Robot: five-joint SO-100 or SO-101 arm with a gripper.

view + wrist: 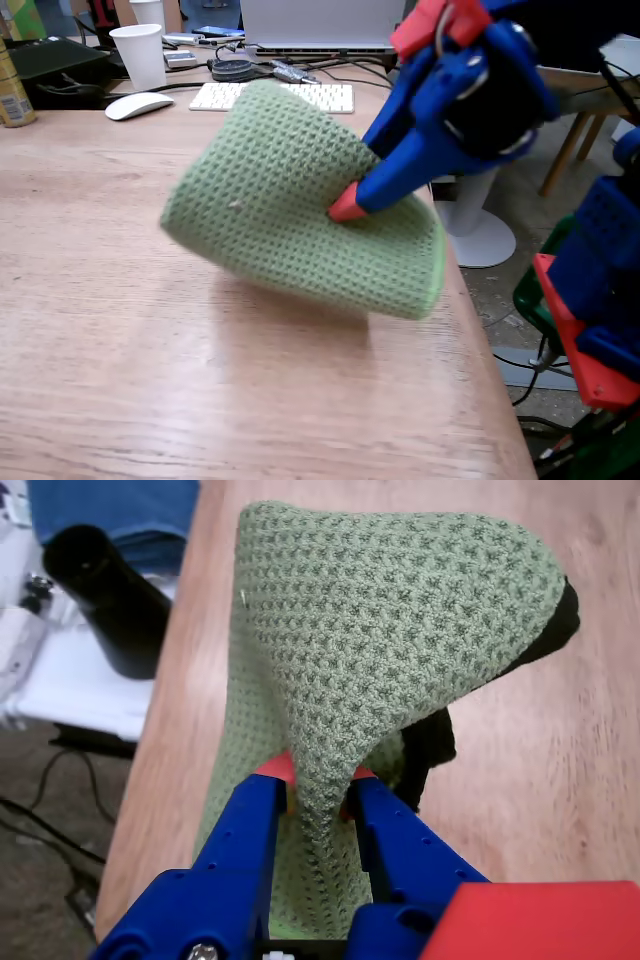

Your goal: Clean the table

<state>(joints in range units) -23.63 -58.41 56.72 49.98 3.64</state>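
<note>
The blue gripper (318, 792) is pinching a fold of the green waffle-weave cloth (400, 630) between its 2 red-tipped fingers (272, 770), jaws narrowed tight on the fabric. The cloth is hanging lifted over the pale wood-grain table (120, 330), near its right edge in the fixed view.

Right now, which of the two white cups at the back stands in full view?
The nearer paper cup, beside the white mouse. The other cup behind it is cut off by the fixed view's top edge.
</note>
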